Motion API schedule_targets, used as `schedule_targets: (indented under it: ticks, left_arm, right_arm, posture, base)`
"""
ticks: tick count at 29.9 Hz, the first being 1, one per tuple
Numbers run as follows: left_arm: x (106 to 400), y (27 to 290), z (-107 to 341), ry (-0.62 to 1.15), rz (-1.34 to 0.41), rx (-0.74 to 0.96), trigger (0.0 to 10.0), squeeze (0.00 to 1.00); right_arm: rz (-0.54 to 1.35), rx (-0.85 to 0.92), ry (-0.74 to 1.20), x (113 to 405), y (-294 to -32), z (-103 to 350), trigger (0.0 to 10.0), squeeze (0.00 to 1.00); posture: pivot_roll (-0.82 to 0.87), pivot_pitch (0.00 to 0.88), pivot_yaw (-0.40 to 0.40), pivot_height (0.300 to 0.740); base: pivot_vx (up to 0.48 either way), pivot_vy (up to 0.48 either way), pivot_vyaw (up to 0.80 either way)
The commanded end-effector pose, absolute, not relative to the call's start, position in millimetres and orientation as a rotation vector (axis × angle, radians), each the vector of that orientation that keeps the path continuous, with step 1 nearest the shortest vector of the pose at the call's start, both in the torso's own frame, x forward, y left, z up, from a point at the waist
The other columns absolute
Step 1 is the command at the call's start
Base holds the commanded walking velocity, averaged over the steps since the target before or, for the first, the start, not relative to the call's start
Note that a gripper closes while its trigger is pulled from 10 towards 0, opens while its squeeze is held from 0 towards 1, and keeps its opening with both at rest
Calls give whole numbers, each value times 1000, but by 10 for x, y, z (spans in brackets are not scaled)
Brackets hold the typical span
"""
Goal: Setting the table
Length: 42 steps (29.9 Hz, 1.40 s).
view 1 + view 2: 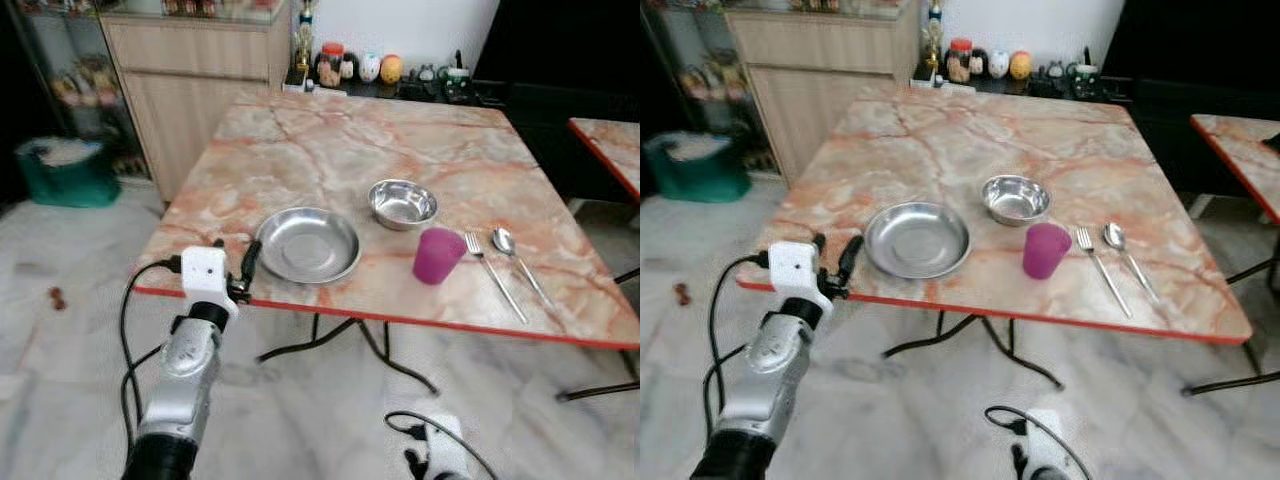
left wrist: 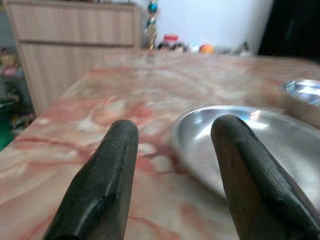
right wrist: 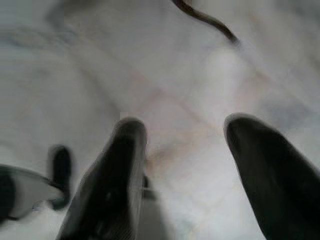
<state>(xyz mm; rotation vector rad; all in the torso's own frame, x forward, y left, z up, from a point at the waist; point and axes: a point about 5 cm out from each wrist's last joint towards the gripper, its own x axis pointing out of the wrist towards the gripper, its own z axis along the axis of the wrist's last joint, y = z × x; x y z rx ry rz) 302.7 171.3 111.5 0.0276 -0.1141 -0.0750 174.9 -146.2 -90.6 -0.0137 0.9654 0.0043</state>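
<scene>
Our left gripper [image 1: 232, 268] is at the table [image 1: 400, 150] near edge, fingers apart, just left of the steel plate [image 1: 308, 243], not touching it. Relative to the plate: bowl [image 1: 402, 203] just beyond-right, purple cup [image 1: 438, 255] right, fork [image 1: 494, 275] and spoon [image 1: 518, 260] further right. Right gripper [image 3: 182, 150] hangs low over the floor, fingers spread, idle. If we're taking the plate, we'd straddle its rim with one finger under the lip, and close slowly since steel slides on marble.

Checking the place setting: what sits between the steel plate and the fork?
The purple cup stands between the steel plate and the fork, apart from both, seen in the left eye view.
</scene>
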Motion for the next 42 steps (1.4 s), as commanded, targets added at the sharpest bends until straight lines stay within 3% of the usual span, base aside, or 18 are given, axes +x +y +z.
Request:
schedule_targets:
  ticks: [1, 11, 23, 25, 30, 34, 35, 42]
  left_arm:
    - [3050, 1592, 1168, -131, -111, 12, 10000, 0]
    - [3042, 1585, 1159, -115, -130, -6, 10000, 0]
    - [3243, 1833, 1247, -68, 43, -124, 10000, 0]
    - [3294, 1901, 1267, -55, 93, -151, 10000, 1000]
    - [3350, 1994, 1286, -30, 159, -229, 10000, 1000]
    - [3410, 2052, 1188, 86, 192, -243, 10000, 1000]
    - [3418, 2045, 1168, 105, 180, -243, 10000, 0]
    - [3410, 1953, 1058, 196, 81, -204, 10000, 0]
  right_arm:
    - [-23, -30, 973, 1718, -1573, -916, 10000, 0]
    - [-13, -40, 975, 1720, -1572, -916, 10000, 0]
    - [-6, -36, 978, 1717, -1563, -918, 10000, 0]
    - [-4, -35, 978, 1720, -1559, -917, 10000, 0]
    - [-4, -33, 978, 1724, -1557, -916, 10000, 0]
    - [5, -32, 983, 1723, -1554, -917, 10000, 0]
    - [6, -32, 983, 1724, -1553, -917, 10000, 0]
    - [8, -31, 986, 1722, -1556, -918, 10000, 0]
  posture:
    - [95, 0, -66, 740]
    - [96, 0, -68, 740]
    - [94, 0, -65, 740]
    - [94, 0, -66, 740]
    - [93, 0, -65, 740]
    - [95, 0, -66, 740]
    - [95, 0, -66, 740]
    - [95, 0, -70, 740]
  base:
    - [259, 0, 0]
    - [206, 0, 0]
    - [0, 0, 0]
    - [0, 0, 0]
    - [0, 0, 0]
    - [0, 0, 0]
    - [0, 0, 0]
    - [0, 0, 0]
